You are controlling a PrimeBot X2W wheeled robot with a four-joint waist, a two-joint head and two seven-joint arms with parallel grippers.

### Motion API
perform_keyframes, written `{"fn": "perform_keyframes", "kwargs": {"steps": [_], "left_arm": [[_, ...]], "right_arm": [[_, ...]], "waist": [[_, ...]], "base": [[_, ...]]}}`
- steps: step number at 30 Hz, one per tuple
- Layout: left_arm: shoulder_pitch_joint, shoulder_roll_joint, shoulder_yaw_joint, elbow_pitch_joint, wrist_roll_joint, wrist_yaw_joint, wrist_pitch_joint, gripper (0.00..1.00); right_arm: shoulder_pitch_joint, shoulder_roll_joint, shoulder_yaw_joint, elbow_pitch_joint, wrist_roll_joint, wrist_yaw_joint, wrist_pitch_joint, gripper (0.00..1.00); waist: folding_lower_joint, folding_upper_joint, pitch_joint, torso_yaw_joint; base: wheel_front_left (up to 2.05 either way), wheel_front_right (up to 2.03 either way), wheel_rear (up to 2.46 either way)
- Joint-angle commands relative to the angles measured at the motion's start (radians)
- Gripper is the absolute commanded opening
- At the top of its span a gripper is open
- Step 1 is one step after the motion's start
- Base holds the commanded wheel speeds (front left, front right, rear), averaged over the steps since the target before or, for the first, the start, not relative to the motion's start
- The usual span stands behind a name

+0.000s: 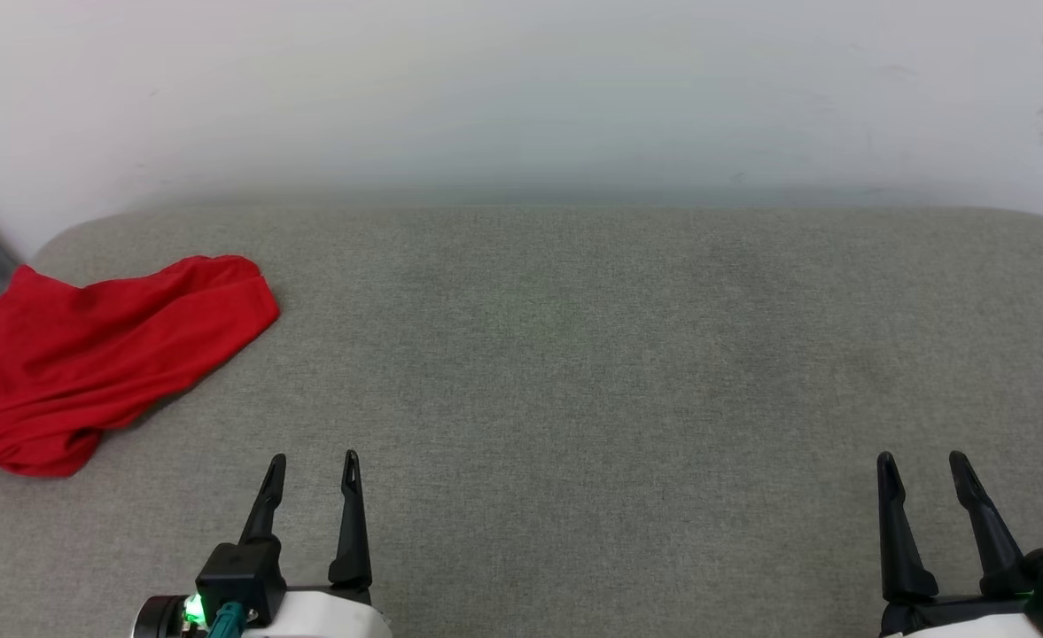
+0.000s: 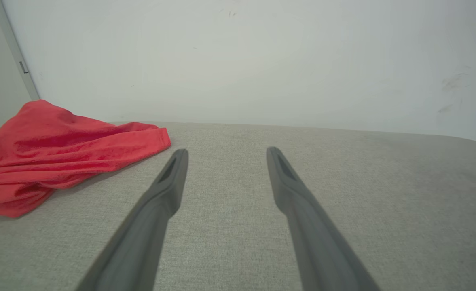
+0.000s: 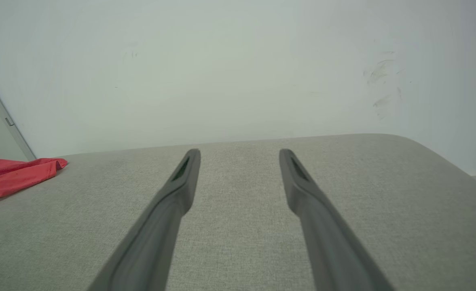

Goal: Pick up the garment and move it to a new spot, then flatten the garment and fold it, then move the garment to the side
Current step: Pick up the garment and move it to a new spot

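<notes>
No text, number, label or brand can be read anywhere. The garment (image 1: 105, 354) shows only plain red cloth. The grey surface (image 1: 574, 399) and pale wall (image 1: 521, 89) bear nothing legible, only faint scuffs.

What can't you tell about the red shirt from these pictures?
- Writing and sleeves: in the head view the garment lies crumpled in a heap, and its own folds hide any letters or sleeves.
- Whole shape: the left edge of the head view cuts off part of it, and so does the left edge of the left wrist view.
- Right wrist view: a small red corner sits at the left edge, with the rest cut off.
</notes>
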Motion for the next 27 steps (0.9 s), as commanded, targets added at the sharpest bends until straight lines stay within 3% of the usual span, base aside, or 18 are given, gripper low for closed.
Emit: {"fn": "perform_keyframes", "kwargs": {"steps": [1, 11, 27], "left_arm": [[0.002, -0.001, 0.001, 0.001, 0.001, -0.001, -0.003, 1.00], [-0.019, -0.001, 0.014, -0.004, 0.002, 0.008, -0.003, 1.00], [-0.050, -0.001, 0.058, -0.014, -0.015, 0.027, -0.003, 1.00]], "right_arm": [[0.007, 0.000, 0.000, 0.001, 0.001, 0.000, -0.002, 1.00], [-0.009, 0.000, 0.002, -0.019, -0.013, 0.000, -0.002, 1.00], [-0.025, 0.000, 0.021, -0.051, -0.051, 0.000, -0.002, 1.00]], "waist": [[0.0000, 0.0000, 0.001, 0.003], [0.0000, 0.0000, 0.015, 0.068], [0.0000, 0.0000, 0.043, 0.265]], "base": [[0.00, 0.00, 0.00], [0.00, 0.00, 0.00], [0.00, 0.00, 0.00]]}}
